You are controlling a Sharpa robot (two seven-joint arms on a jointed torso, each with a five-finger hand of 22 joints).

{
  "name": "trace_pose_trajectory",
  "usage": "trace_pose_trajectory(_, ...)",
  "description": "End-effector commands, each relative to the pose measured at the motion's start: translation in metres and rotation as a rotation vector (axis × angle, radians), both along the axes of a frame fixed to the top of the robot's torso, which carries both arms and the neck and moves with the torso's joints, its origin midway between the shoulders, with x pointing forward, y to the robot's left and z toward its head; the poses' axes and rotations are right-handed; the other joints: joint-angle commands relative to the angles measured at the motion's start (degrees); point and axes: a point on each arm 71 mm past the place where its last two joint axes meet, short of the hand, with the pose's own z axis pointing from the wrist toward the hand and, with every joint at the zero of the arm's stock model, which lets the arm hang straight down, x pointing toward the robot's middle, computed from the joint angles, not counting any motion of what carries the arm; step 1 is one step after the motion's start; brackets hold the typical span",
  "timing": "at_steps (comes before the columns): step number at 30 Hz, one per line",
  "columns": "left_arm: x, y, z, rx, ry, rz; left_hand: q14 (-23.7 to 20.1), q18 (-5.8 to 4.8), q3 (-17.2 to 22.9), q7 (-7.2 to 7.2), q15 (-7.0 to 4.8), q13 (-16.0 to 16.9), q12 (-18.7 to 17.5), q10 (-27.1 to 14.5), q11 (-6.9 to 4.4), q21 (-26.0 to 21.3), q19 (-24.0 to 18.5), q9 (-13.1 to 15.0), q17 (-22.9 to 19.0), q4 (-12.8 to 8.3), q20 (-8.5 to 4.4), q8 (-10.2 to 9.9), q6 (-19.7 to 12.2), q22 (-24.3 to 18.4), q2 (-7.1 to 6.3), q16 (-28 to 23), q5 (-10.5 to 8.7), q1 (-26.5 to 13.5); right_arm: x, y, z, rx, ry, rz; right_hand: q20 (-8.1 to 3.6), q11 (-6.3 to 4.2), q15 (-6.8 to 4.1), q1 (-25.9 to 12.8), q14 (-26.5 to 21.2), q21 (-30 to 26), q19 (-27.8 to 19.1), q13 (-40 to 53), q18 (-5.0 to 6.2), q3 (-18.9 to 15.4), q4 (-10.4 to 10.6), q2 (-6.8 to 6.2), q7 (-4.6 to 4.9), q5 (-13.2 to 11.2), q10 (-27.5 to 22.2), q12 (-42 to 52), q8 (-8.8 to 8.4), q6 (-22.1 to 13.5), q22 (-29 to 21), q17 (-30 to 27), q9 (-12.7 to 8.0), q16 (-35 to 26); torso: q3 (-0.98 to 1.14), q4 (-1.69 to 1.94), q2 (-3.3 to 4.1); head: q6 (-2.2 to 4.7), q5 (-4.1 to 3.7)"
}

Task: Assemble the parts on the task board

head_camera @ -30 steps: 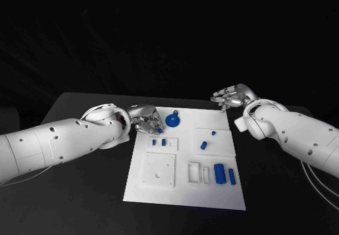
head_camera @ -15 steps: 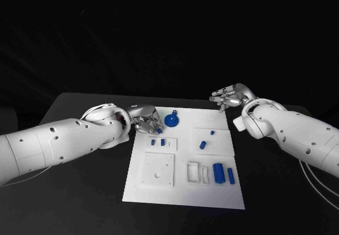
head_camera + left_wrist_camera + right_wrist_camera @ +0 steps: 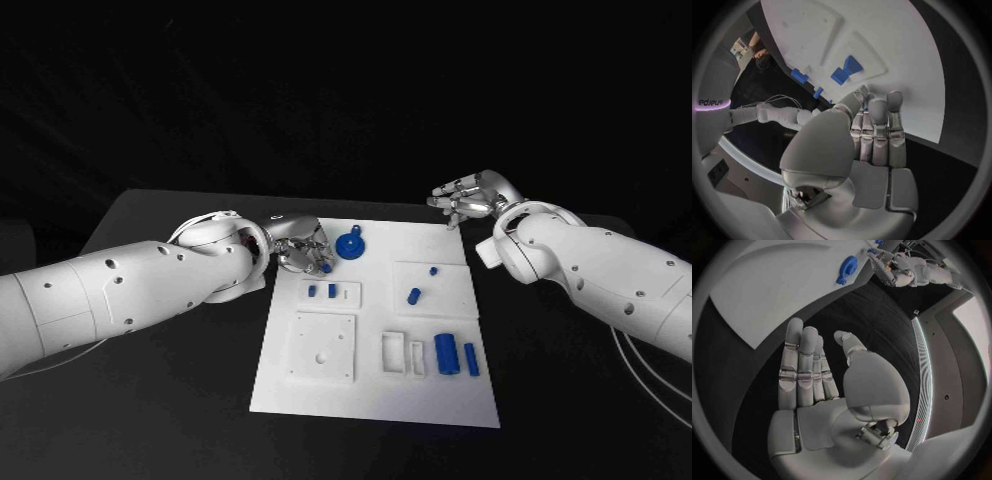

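The task board (image 3: 378,330) lies flat in the middle of the black desk (image 3: 159,400), its long axis running from near to far. Blue parts rest on it: a round disc-like part (image 3: 352,243) near the far left corner, two small parts (image 3: 323,291) in a raised block just nearer than it, one oblong part (image 3: 415,295) right of centre, and two upright pegs (image 3: 457,354) at the near right.

The left robot hand (image 3: 297,250) sits at the board's far left edge, just beside the round part, which lies directly to its right. In the left wrist view the fingers (image 3: 877,130) are straight and pressed side by side, pointing toward the board; this robot hand holds a small blue part at its fingertips.

The right robot hand (image 3: 469,199) hovers off the board's far right corner, well apart from every part. In the right wrist view its fingers (image 3: 803,365) are extended and the thumb stands away from them; it is unloaded and spread.

Judgement: assembly appears not yet begun, since all parts but the one in the left robot hand lie loose or in their holders. The left robot hand is clearly the nearer to the round part and to the two small parts; its grasp is already made, and the release comes next. The oblong part and the pegs lie nearer to the right arm's side.
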Motion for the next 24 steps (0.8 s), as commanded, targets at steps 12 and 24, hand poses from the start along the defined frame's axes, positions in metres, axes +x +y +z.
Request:
trace_pose_trajectory(12, -0.0060, -0.0066, -0.0077, 0.060, 0.040, -0.028, 0.2, 0.99, -0.1, -0.18, -0.11, 0.0, 0.2, 0.4, -0.40, 0.3, -0.3, 0.1, 0.1, 0.3, -0.18, 0.2, 0.9, 1.1, 0.42, -0.1, -0.11, -0.3, -0.0003, 0.0013, -0.0005, -0.001, 0.002, 0.017, 0.40, -0.03, -0.13, -0.5, -0.4, 0.2, 0.6, 0.0, -0.72, 0.3, -0.2, 0.00, -0.02, 0.2, -0.2, 0.1, -0.16, -0.1, 0.1, -0.1, 0.0, -0.1, 0.03, -0.02, 0.01, -0.26, -0.07)
trace_pose_trajectory(24, -0.0052, -0.0060, -0.0091, 0.106, -0.002, -0.020, -0.4, 0.91, -0.2, 0.04, 0.15, 0.0, 0.2, -0.5, -0.06, 0.1, -0.7, 0.0, 0.0, 0.3, -0.04, 0.1, -0.1, 1.1, 0.28, -0.1, -0.42, -0.1, -0.0006, 0.0003, -0.0012, -0.003, 0.010, 0.021, 0.40, -0.03, -0.13, -0.5, -0.4, 0.2, 0.6, 0.0, -0.72, 0.3, -0.2, 0.00, -0.02, 0.2, -0.2, 0.1, -0.16, -0.1, 0.1, -0.1, 0.0, -0.1, 0.02, -0.03, 0.01, -0.30, -0.25)
